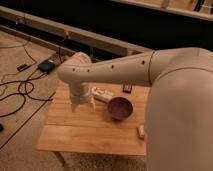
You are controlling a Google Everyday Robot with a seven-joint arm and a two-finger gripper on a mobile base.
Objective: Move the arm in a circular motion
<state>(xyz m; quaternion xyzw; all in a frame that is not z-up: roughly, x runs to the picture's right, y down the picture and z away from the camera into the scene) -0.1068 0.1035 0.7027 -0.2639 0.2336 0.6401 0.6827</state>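
The arm, cream-white and thick, filled the right side of the view, reached leftward in a long tube dotted with small dark screw holes, bent at a rounded joint, then dropped straight down to the gripper. The gripper hung pointing downward over the far left part of the wooden table; whether it touched the top could not be told, but it was part open. The table spread beneath the gripper, toward the camera and to the right of it. Well behind the gripper, beyond the table, a pale rail ran along a dark wall. Left of the gripper, down on the floor, black cables lay in loops. A dark purple bowl stood upright on the table just right of the gripper, apart from it. A white oblong object lay on the table close behind and right of the gripper. A dark box sat on the floor behind and left of the gripper. A small dark item lay further right, past the white object, and a small pale piece lay near the table's front edge, right of the gripper and nearer the camera
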